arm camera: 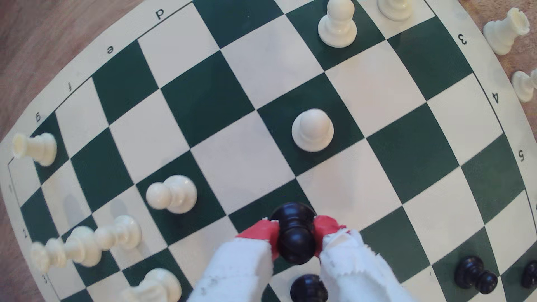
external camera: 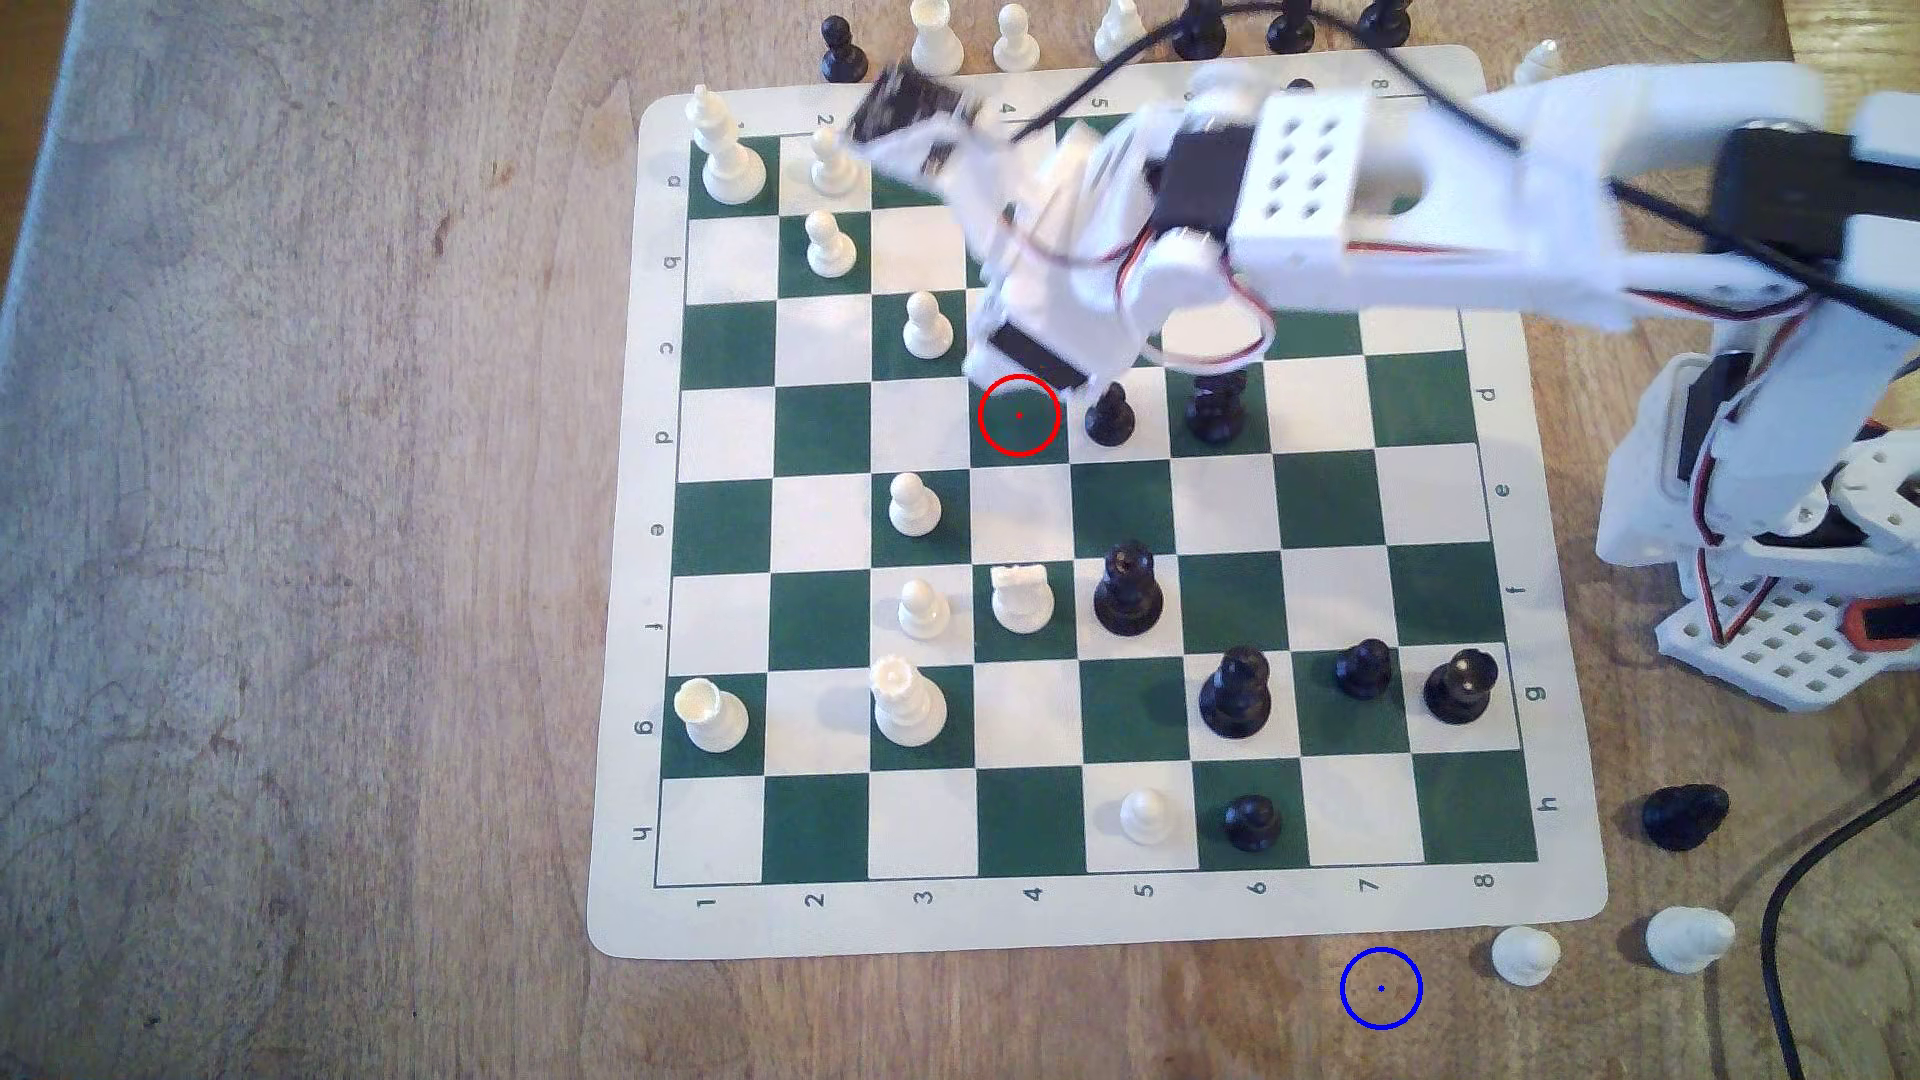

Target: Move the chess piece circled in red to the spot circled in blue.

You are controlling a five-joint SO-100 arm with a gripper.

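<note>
The chess piece (arm camera: 294, 216), a glossy black pawn, sits between the red-tipped fingers (arm camera: 261, 232) of my gripper (arm camera: 295, 231), which is shut on its neck and head. In the exterior view my gripper (external camera: 1023, 363) hangs blurred over the middle of the chessboard (external camera: 727, 924), just above the red ring (external camera: 1018, 415). That ring encloses bare green square, and the arm hides the pawn there. The spot (external camera: 1381, 988), a blue ring on bare wood, lies off the board's near edge toward the exterior view's right.
Another black pawn (external camera: 1109, 415) and a taller black piece (external camera: 1216, 410) stand just right of the red ring, and a white pawn (external camera: 927, 327) stands to its left. Two white pieces (external camera: 1524, 953) (external camera: 1688, 938), a fallen black piece (external camera: 1683, 815) and a black cable (external camera: 1787, 914) lie right of the spot.
</note>
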